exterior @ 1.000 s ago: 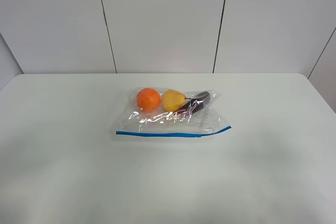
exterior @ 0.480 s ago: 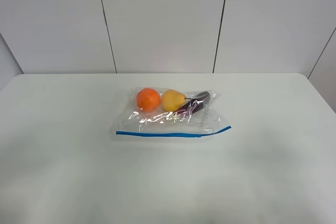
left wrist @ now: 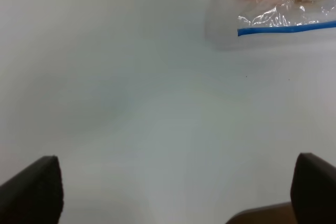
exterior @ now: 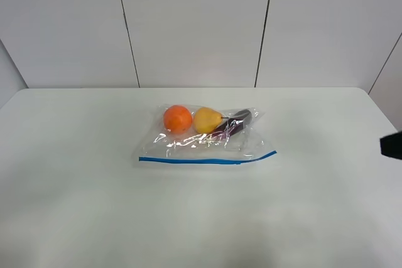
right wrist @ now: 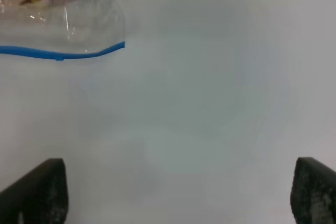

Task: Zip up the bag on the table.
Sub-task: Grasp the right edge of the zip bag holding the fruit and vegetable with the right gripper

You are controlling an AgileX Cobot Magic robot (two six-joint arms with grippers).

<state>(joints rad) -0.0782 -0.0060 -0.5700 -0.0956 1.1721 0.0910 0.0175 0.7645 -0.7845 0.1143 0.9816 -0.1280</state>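
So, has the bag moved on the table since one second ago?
No. The bag keeps its place: same gap to the far edge of the table.

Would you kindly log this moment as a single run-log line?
phase: pre-grasp | bag: flat on table, blue zip strip untouched | left gripper: open, off bag | right gripper: open, off bag
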